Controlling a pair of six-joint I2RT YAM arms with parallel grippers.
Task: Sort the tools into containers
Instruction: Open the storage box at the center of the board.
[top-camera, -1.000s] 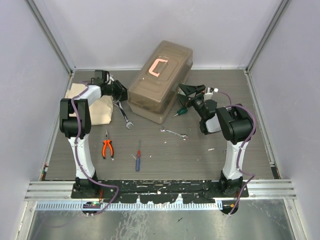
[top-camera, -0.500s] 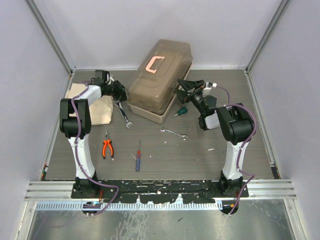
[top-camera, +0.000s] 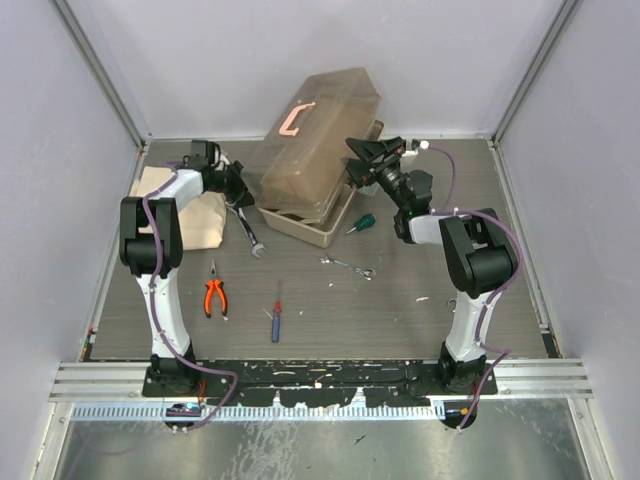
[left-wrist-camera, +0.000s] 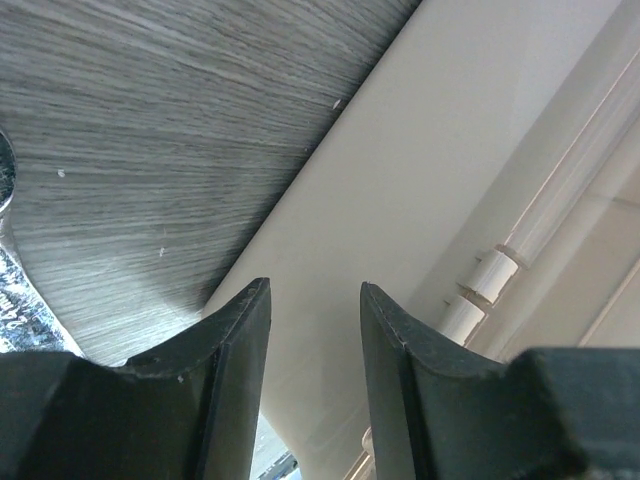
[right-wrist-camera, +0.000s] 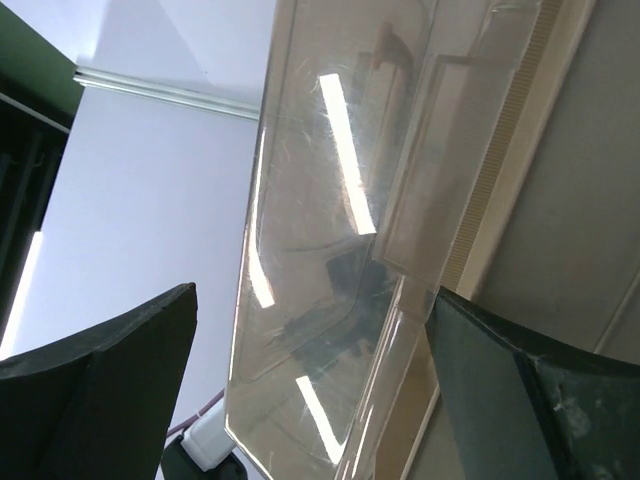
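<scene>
The brown translucent toolbox lid (top-camera: 322, 125) with its salmon-pink handle (top-camera: 292, 119) stands tilted up off the tan base (top-camera: 312, 228). My right gripper (top-camera: 364, 166) is open at the lid's right edge; in the right wrist view the lid (right-wrist-camera: 330, 250) fills the space between the spread jaws of that gripper (right-wrist-camera: 310, 300). My left gripper (top-camera: 240, 186) is open against the base's left wall (left-wrist-camera: 400, 170), its fingers (left-wrist-camera: 238, 345) close together. On the table lie two wrenches (top-camera: 247, 228) (top-camera: 349, 266), orange pliers (top-camera: 214, 297), a blue-red screwdriver (top-camera: 275, 317) and a green-handled screwdriver (top-camera: 362, 222).
A beige cloth (top-camera: 190, 222) lies at the left by the left arm. Grey walls enclose the table on three sides; the toolbox sits near the back wall.
The toolbox lid has swung up and back from closed to tilted open. My right gripper rose and moved left with the lid's edge. The left gripper has stayed at the base.
</scene>
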